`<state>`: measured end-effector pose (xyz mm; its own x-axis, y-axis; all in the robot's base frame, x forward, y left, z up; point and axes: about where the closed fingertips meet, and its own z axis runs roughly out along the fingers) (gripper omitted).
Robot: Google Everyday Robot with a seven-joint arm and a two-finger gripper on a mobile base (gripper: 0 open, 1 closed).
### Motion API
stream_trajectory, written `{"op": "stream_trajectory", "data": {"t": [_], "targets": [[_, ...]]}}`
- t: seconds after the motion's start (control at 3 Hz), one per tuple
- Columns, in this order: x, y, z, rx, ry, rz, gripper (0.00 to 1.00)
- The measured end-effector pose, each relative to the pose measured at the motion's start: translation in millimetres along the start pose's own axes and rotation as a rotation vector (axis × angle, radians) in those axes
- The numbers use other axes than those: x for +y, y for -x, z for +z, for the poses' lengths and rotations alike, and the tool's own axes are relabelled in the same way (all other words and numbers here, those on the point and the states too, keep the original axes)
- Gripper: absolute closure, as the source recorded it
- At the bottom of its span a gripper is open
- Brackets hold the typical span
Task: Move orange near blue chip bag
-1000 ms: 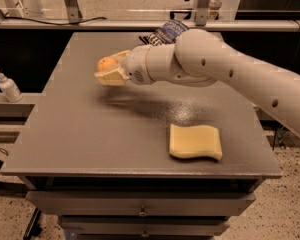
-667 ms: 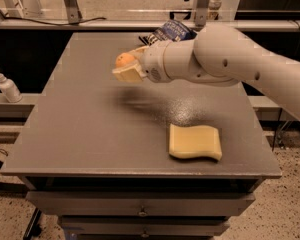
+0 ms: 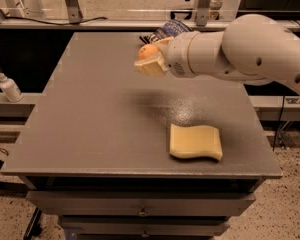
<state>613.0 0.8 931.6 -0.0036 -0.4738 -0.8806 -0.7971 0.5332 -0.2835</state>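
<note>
The orange [image 3: 147,51] is a small round fruit held between the pale fingers of my gripper [image 3: 150,60], which is shut on it and carries it above the far middle of the grey table [image 3: 90,119]. The blue chip bag [image 3: 166,32], dark navy with white lettering, lies at the table's far edge, just behind and to the right of the gripper. My white arm [image 3: 240,49] comes in from the right and hides part of the bag.
A wavy-edged pale yellow sponge [image 3: 196,142] lies near the front right of the table. A white pump bottle [image 3: 9,86] stands on a shelf to the left. Metal frame legs stand behind the table. Drawers sit under the table top.
The gripper has carried the orange to the right and toward the far edge, closer to the blue chip bag. The sponge has not moved.
</note>
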Motion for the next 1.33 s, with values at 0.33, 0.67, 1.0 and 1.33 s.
{"op": "stream_trajectory", "data": {"t": [0.33, 0.67, 1.0, 1.33], "targets": [[-22.9, -20.5, -8.5, 0.038, -0.055, 0.006, 1.0], [-59.3, -40.0, -15.3, 0.064, -0.119, -0.009, 1.0], [-103.1, -60.9, -18.6, 0.066, -0.186, 0.005, 1.0], [-138.5, -77.4, -7.7, 0.046, -0.215, 0.03, 1.0]]}}
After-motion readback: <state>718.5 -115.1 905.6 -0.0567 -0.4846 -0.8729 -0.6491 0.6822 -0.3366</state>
